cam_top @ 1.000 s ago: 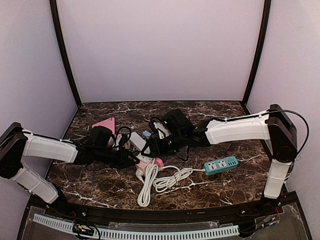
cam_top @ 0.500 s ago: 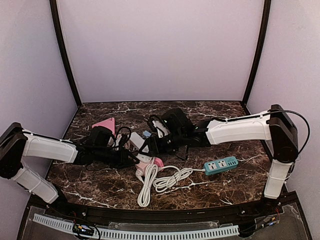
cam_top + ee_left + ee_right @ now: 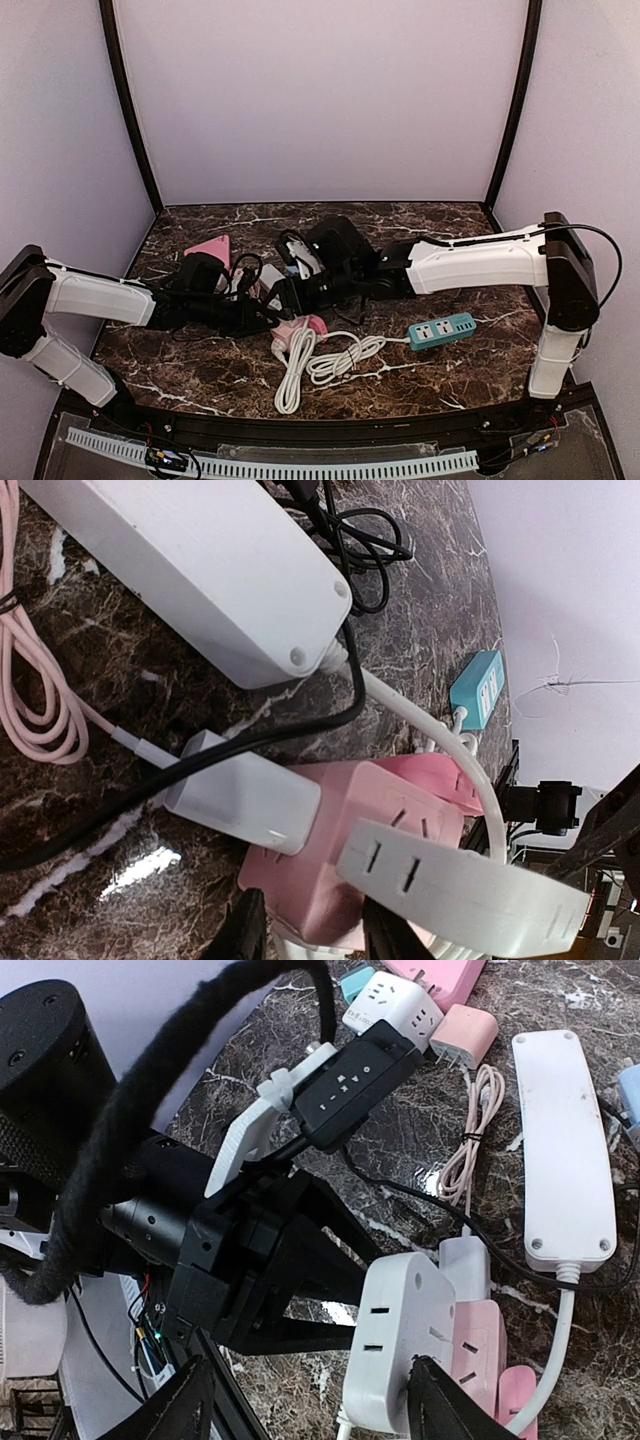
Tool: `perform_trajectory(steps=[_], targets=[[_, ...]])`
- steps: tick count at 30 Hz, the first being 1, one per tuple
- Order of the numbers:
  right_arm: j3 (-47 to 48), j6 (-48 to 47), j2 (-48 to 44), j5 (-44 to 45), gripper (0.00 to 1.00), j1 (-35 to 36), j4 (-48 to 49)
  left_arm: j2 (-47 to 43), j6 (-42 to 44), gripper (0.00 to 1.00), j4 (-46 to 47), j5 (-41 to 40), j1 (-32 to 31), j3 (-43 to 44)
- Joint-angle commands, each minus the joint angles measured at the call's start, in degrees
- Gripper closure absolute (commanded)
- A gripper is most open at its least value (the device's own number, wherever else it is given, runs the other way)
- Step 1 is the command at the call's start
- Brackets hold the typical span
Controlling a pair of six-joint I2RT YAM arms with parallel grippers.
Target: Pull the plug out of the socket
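Grippers meeting over pink socket at mid-table

On the marble table (image 3: pixel 450 250), the pink socket (image 3: pixel 300 327) is lying near the centre, at the head of a coiled white cord (image 3: pixel 330 362). The left gripper (image 3: pixel 315 930) is clamping it: in the left wrist view the two black fingers (image 3: pixel 245 928) are pressing in on either side of the pink block's lower part, jaws set narrow. A white slotted plug (image 3: pixel 460 880) is sitting against one face of the socket, and a small white charger (image 3: pixel 245 800) is sticking out of another, with a black cable (image 3: pixel 300 725) running over it.

The right gripper (image 3: pixel 312 1365) is hovering with its jaws spread wide. The white slotted plug is showing just inside one finger (image 3: pixel 440 1390); whether that finger is touching it cannot be told. A long white power strip (image 3: pixel 565 1140) is lying just beside the socket, and a teal power strip (image 3: pixel 441 330) is lying well apart.
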Motion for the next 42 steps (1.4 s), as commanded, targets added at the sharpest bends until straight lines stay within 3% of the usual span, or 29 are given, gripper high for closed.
perform_trajectory(steps=[1,8,15,30,39,42], targets=[[2.12,-2.07,1.48,4.8,0.35,0.94,-3.5,-0.59,0.05,0.68,-0.52,-0.58,-0.29,-1.09],[3.57,-5.34,2.25,10.05,0.36,1.05,-8.24,-3.97,1.28,0.66,-3.97,-2.93,-0.26,-1.11],[5.71,-7.36,4.35,11.13,0.46,1.34,-10.61,-9.03,3.38,0.59,-10.57,-7.91,-0.28,-1.06],[13.73,-10.24,11.56,16.87,0.61,3.87,-18.01,-12.69,1.76,0.52,-10.97,-11.03,-0.28,-4.15],[13.67,-10.46,11.96,17.77,0.8,4.0,-18.59,-12.57,1.51,0.52,-10.23,-10.31,-0.28,-4.31],[13.48,-10.3,11.51,17.68,0.91,4.02,-18.19,-12.52,0.87,0.52,-8.78,-10.13,-0.28,-4.6]])
